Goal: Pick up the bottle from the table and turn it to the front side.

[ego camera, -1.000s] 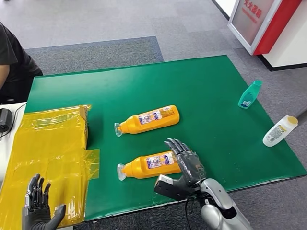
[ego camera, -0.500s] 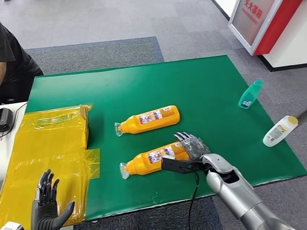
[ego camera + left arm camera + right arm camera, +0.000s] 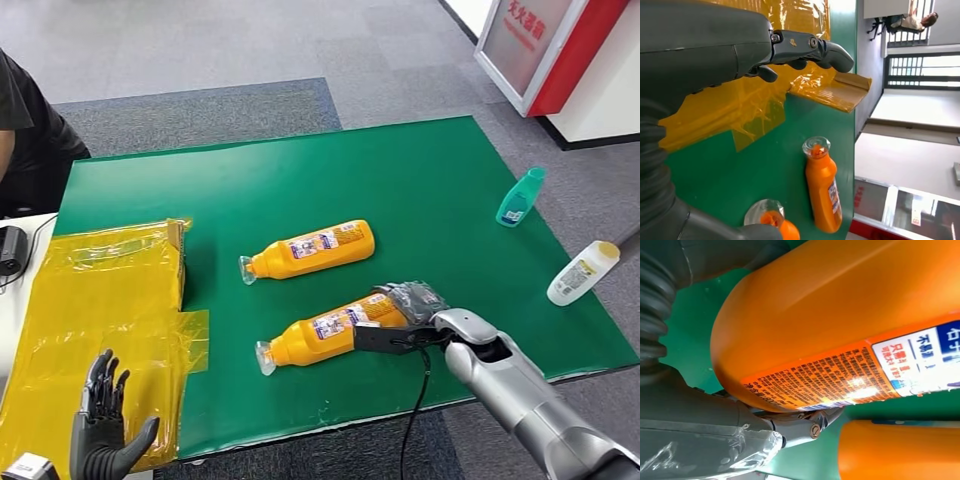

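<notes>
The right hand (image 3: 407, 312) grips the base end of the near bottle (image 3: 324, 332), apparently to lift and rotate it. The left hand (image 3: 106, 425) hovers open, holding nothing.

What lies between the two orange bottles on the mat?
Bare green mat separates the far bottle from the near bottle under the right hand, per the head view.

Two bottles lying on the tabletop (image 3: 423, 180), caps pointing left: near bottle (image 3: 332, 329) sitting in front of far bottle (image 3: 309, 249). Right hand (image 3: 407, 312) wrapping the near bottle's base end. Plastic sheet (image 3: 98, 320) covering the left side, left hand (image 3: 102, 425) hovering over it. Small bottle (image 3: 521, 197) standing near the right edge.
</notes>
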`<action>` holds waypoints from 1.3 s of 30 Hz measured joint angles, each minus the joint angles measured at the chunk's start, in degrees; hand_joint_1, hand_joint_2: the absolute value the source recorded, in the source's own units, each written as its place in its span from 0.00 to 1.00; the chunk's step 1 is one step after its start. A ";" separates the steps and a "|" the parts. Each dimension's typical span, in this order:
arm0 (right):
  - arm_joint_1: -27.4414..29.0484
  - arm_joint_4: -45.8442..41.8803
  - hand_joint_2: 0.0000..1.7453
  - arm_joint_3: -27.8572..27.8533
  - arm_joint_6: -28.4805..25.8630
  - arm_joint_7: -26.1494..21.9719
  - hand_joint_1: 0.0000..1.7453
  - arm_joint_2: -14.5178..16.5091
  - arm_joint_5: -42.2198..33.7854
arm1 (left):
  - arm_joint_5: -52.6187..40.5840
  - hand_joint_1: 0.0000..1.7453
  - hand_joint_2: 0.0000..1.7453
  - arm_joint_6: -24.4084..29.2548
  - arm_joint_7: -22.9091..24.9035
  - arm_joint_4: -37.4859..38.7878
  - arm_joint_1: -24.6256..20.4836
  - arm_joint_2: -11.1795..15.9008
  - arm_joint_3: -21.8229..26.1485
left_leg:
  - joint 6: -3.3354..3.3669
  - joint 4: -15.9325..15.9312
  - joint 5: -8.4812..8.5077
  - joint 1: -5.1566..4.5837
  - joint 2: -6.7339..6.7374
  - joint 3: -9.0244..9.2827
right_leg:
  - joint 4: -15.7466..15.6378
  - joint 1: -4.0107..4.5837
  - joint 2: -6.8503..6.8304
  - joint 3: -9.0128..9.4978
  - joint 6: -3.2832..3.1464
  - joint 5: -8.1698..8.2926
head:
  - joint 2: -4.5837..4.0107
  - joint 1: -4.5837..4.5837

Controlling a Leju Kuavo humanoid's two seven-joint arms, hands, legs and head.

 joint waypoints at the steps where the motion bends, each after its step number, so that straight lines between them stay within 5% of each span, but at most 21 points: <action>1: 0.95 -1.14 1.00 0.04 -0.99 -0.12 1.00 -0.23 -0.73 | 0.16 0.00 1.00 -0.08 0.00 0.01 0.10 0.03 0.04 | 0.00 0.00 0.00 0.00 0.00 -0.02 | 0.00 0.00 0.00 0.05 0.00 0.01 | 0.00 0.01; 13: 13.77 -17.41 1.00 -2.13 -10.05 -2.49 1.00 0.97 -8.01 | 0.61 0.00 1.00 -2.81 0.00 0.01 1.17 -0.61 0.48 | -0.01 -0.03 -0.01 0.01 -0.04 -0.18 | 0.00 0.03 -0.04 -0.06 -0.04 -0.06 | 0.00 0.00; 22: 16.25 -15.61 1.00 -2.66 -11.94 -7.50 1.00 12.10 -12.98 | 3.80 0.00 1.00 -13.98 -0.01 0.01 0.16 -1.34 -1.37 | -0.03 -0.04 0.01 0.03 -0.02 -0.17 | 0.01 0.04 -0.03 -0.11 -0.06 -0.04 | 0.00 -0.02; 30: 16.26 -12.67 1.00 -2.56 -12.88 -8.44 1.00 16.63 -12.90 | 4.20 0.00 1.00 -15.32 -0.01 0.01 -0.60 -1.49 -2.67 | -0.02 -0.04 0.01 0.01 -0.02 -0.20 | 0.01 0.02 -0.03 -0.11 -0.05 -0.04 | 0.00 -0.01; 39: 15.29 -0.36 1.00 -0.83 -22.31 -13.29 1.00 24.89 -10.55 | 4.25 0.00 1.00 -13.98 -0.02 0.21 -2.28 -3.01 -10.66 | -0.03 -0.04 0.01 0.03 -0.02 -0.20 | 0.02 0.04 -0.02 -0.12 -0.06 -0.04 | 0.00 -0.01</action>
